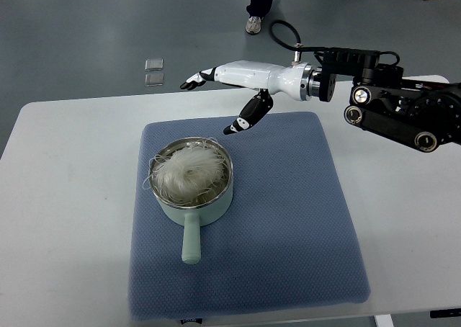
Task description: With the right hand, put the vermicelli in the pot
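A pale green pot [193,210] with a short handle stands on the blue mat [288,219], handle toward the front. A white nest of vermicelli [189,170] lies inside the pot, with loose strands over the rim. My right hand [216,96] is raised behind and above the pot, its arm coming in from the right. Its fingers are spread, the thumb hangs down, and it holds nothing. The left arm does not show.
The mat lies on a white table [65,197]. A person's leg and shoe [253,17] show on the grey floor beyond the far edge. Two small clear squares [153,71] lie on the floor behind the table.
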### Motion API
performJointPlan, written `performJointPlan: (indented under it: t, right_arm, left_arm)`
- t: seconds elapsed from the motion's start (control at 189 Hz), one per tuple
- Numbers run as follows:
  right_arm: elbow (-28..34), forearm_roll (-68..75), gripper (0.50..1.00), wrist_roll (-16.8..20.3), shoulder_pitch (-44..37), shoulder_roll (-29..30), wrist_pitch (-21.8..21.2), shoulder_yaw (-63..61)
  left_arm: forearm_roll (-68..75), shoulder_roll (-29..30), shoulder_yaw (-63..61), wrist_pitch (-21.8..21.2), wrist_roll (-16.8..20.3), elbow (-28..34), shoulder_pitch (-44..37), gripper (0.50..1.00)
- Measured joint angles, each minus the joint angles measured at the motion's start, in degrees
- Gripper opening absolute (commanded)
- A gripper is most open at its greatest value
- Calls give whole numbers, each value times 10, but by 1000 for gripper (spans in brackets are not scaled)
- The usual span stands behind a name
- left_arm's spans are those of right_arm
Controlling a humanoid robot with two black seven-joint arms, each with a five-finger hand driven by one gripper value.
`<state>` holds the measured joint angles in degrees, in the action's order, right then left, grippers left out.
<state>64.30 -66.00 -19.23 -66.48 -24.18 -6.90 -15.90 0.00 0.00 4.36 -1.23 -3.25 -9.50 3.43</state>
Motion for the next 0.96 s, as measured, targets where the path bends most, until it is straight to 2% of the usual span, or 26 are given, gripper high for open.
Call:
performJointPlan:
  t: [0.1, 0.238, 0.433, 0.587, 0.846, 0.962]
  right_arm:
    - [-14, 95, 885, 11, 32, -18, 4, -32]
    - [-60, 209, 885, 49, 108, -20, 20, -114]
    - [-99, 350, 887, 94, 198, 15, 89, -210]
    - [-101, 443, 915, 99, 234, 39, 142, -223]
    - [-105, 490, 919, 93, 260, 69, 188, -242]
    - [-117, 490, 921, 93, 261, 75, 194, -252]
  left_arm:
    - [0, 0, 0, 0, 0, 0, 0, 1000]
    - [0, 0, 0, 0, 0, 0, 0, 1000]
    - [0, 0, 0, 0, 0, 0, 0, 1000]
    - [0, 0, 0, 0, 0, 0, 0, 1000]
    - [0, 0, 0, 0, 0, 1, 0, 1000]
    - [0, 0, 0, 0, 0, 1, 0, 1000]
